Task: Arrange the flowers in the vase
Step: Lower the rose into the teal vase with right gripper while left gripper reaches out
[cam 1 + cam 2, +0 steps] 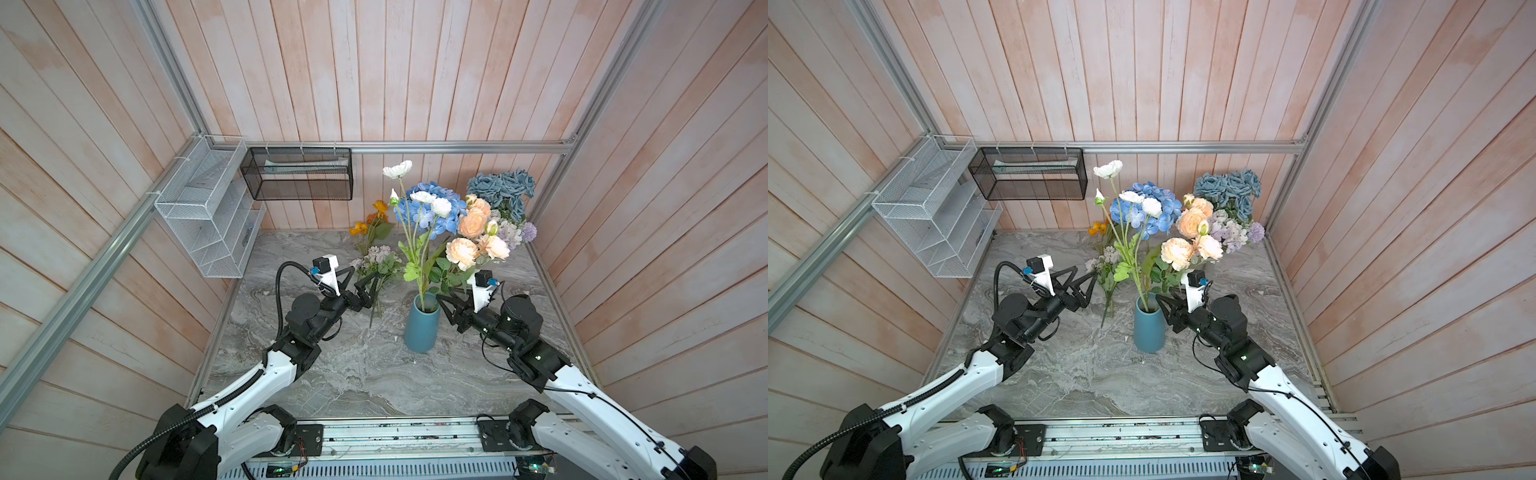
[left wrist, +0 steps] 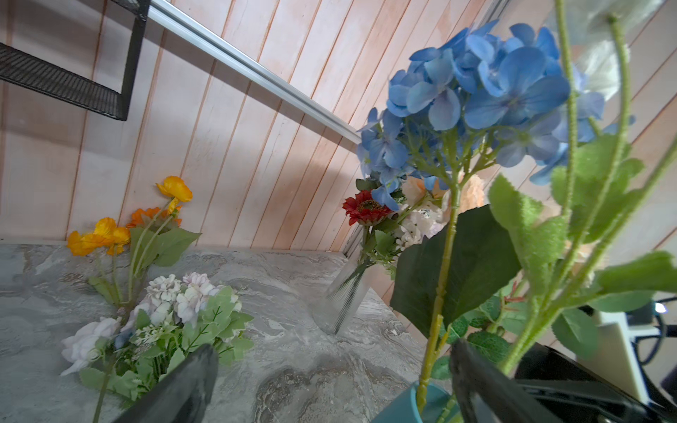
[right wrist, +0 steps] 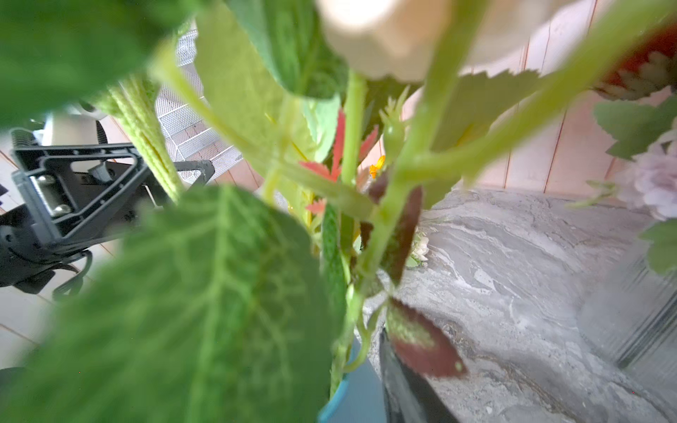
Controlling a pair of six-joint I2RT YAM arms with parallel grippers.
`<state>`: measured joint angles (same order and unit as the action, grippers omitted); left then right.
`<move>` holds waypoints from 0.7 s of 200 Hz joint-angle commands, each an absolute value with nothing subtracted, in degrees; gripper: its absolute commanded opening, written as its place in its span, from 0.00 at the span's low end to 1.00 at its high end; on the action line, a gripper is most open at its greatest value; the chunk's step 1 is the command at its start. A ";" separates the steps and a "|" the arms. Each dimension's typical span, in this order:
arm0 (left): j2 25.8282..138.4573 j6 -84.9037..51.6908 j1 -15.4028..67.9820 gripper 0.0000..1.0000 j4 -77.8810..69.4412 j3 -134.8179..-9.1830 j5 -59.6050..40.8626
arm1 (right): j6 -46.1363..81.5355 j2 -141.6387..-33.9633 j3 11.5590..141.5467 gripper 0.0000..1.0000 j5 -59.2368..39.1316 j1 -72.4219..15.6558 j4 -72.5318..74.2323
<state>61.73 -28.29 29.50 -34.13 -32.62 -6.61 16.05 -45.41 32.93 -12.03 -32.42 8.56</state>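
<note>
Teal ceramic vase (image 1: pixel 422 328), narrow, upright on the grey marble tabletop (image 1: pixel 353 374), centre-right.

Contents: a white spray (image 1: pixel 424 197), a blue hydrangea (image 2: pixel 487 84) and peach roses (image 1: pixel 469 237). All are long-stemmed, rise well above the rim and lean toward the back wall.

Right gripper (image 1: pixel 444 306): just beside the vase mouth, among the peach-rose leaves. The right wrist view shows one finger (image 3: pixel 403 388) close to the stems where they enter the rim, with foliage over the other. The jaws are partly apart, not clamped on a stem; whether they are still opening cannot be told.

Left gripper (image 1: pixel 365 276): jaws wide apart and empty, left of the vase, near the loose flowers.

Not yet placed: a lilac-and-white spray (image 1: pixel 378 259) lying flat near the left gripper, and orange poppies (image 1: pixel 370 224) behind it against the wall.

Rear corner: a ribbed glass vase (image 2: pixel 344 293) holding dusty-blue roses (image 1: pixel 500 189) and a red bloom (image 2: pixel 366 210).

Fittings: white wire rack (image 1: pixel 199 216) and black mesh basket (image 1: pixel 299 174), both wall-hung.

Hazards, as judged:
- The load is tall and top-heavy on a slim base, so a sideways nudge at the rim could tip it.
- A right finger drawn back through the leaves may snag one and lift the roses out.
- Adding the bushy lilac spray could crowd the narrow mouth and push out seated stems.
</note>
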 commanded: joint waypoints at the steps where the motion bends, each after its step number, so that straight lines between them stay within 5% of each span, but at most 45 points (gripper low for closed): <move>1: 62.87 -27.84 27.21 1.00 -30.64 -31.18 -6.54 | 17.66 -43.07 34.50 0.50 -11.57 -32.23 2.04; 36: 67.42 -26.97 23.32 0.97 -24.97 -33.33 -8.25 | 17.98 -41.28 38.17 0.54 -15.49 -32.23 -4.83; 103: 83.82 -21.47 21.25 0.71 -12.95 -43.11 -5.62 | 18.59 -39.48 44.94 0.58 -26.70 -32.25 -8.83; 140: 90.17 -20.96 21.18 0.66 -8.53 -46.09 -4.89 | 18.23 -40.19 45.78 0.60 -26.91 -32.24 -3.98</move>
